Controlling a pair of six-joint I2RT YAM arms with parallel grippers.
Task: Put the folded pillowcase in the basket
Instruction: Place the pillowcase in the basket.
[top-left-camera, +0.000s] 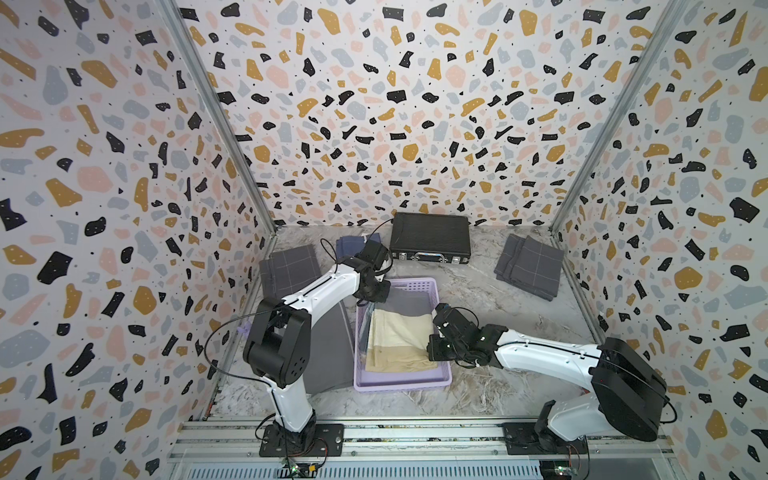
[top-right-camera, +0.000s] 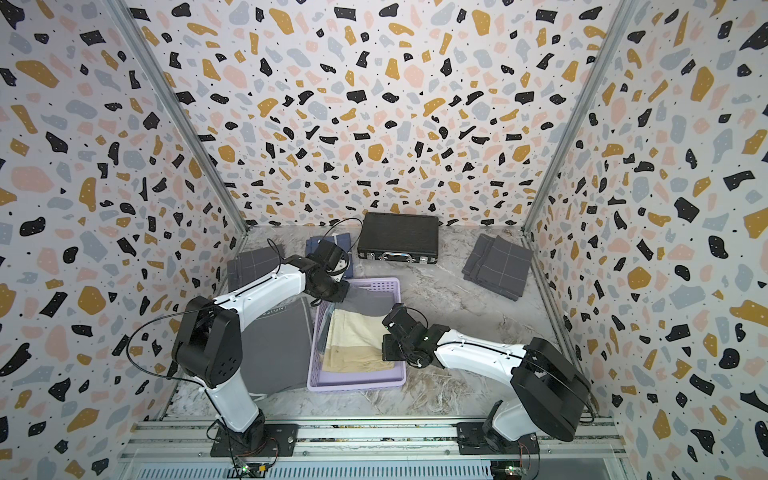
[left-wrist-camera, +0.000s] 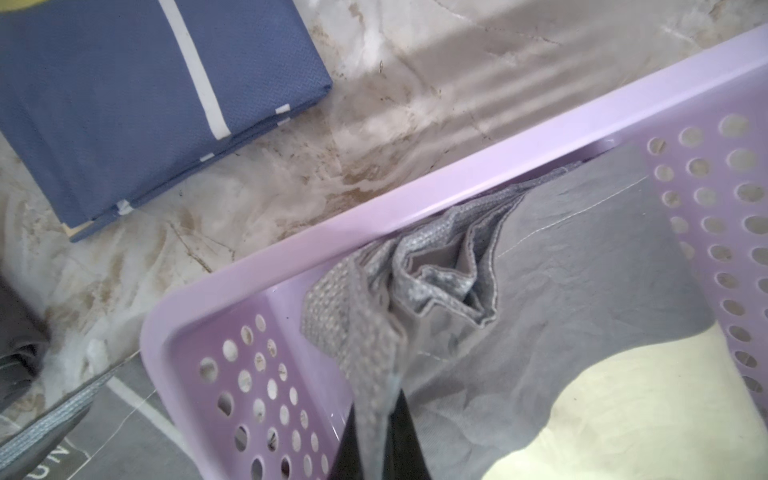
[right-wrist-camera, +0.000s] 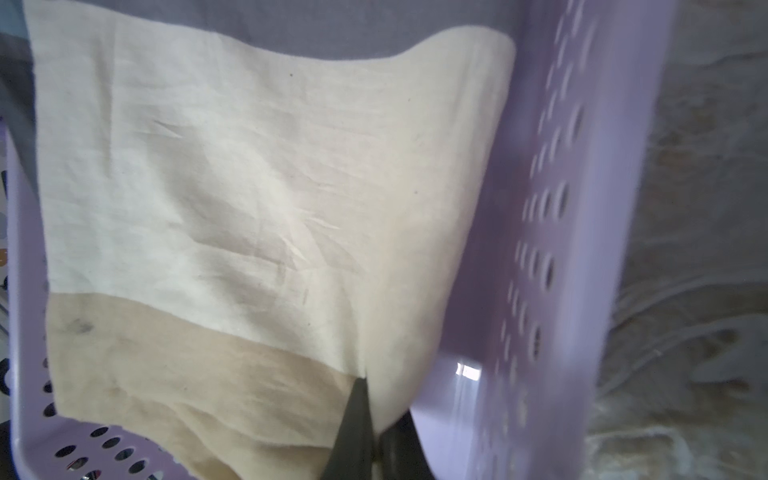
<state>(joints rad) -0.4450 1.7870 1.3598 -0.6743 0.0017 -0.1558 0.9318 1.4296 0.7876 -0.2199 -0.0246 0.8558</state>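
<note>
The lavender basket (top-left-camera: 401, 384) (top-right-camera: 357, 384) sits mid-table, its perforated wall showing in both wrist views (left-wrist-camera: 457, 166) (right-wrist-camera: 561, 249). The folded pillowcase (top-left-camera: 399, 332) (top-right-camera: 357, 332), banded grey, cream and tan, lies inside it. My left gripper (top-left-camera: 376, 293) (left-wrist-camera: 384, 415) is over the far left corner, shut on the pillowcase's grey corner (left-wrist-camera: 365, 332), which is pulled up into a crumpled peak. My right gripper (top-left-camera: 434, 345) (right-wrist-camera: 372, 419) is at the basket's right side, shut on the cream edge of the pillowcase (right-wrist-camera: 249, 187).
A black hard case (top-left-camera: 430, 241) stands at the back. A blue folded cloth (top-left-camera: 351, 245) (left-wrist-camera: 124, 104) lies behind the left arm. Grey checked folded cloths lie at the back left (top-left-camera: 289, 268) and right (top-left-camera: 530, 266). A large grey cloth (top-left-camera: 330, 357) lies left of the basket.
</note>
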